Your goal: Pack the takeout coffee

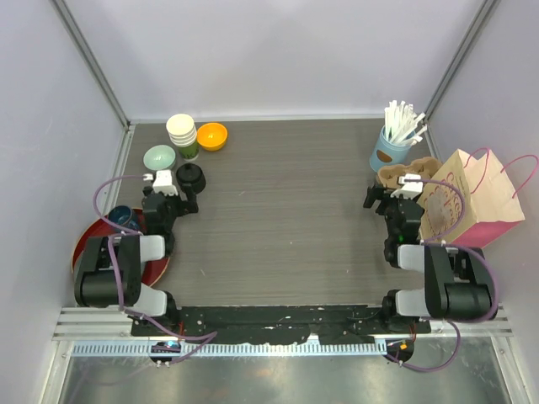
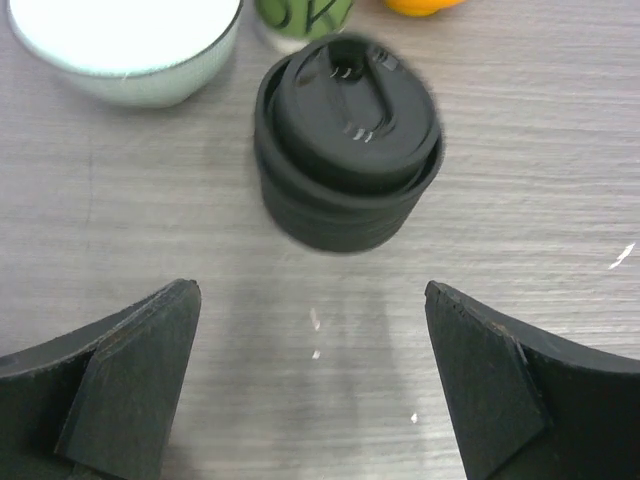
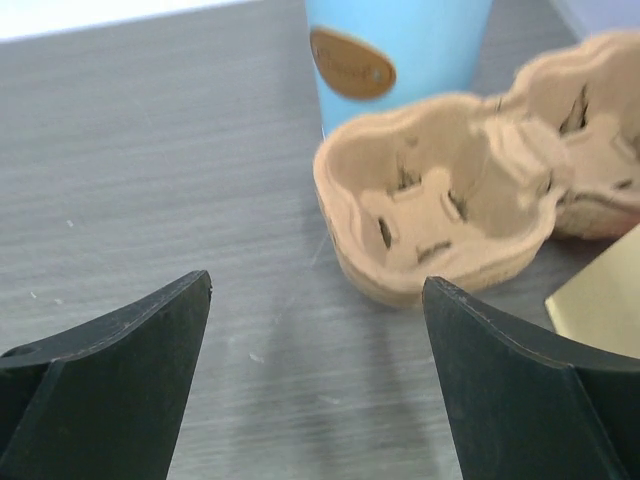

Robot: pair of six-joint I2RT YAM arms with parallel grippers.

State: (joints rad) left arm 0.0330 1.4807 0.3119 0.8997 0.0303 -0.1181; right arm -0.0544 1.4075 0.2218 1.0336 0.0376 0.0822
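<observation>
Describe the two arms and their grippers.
The left arm and right arm match: black bodies with light-grey rounded segments and a white block near the wrist. A thin purple cable loops along each. The left gripper and right gripper each have two matte black, wedge-shaped fingers.

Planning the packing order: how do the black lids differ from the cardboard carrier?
The lids are black, round and stacked; the carrier is tan pulp with open, empty wells. The lids sit on the left, ahead of the left gripper; the carrier sits on the right, ahead of the right gripper, by the blue cup. Shared: both lie untouched before open jaws.
</observation>
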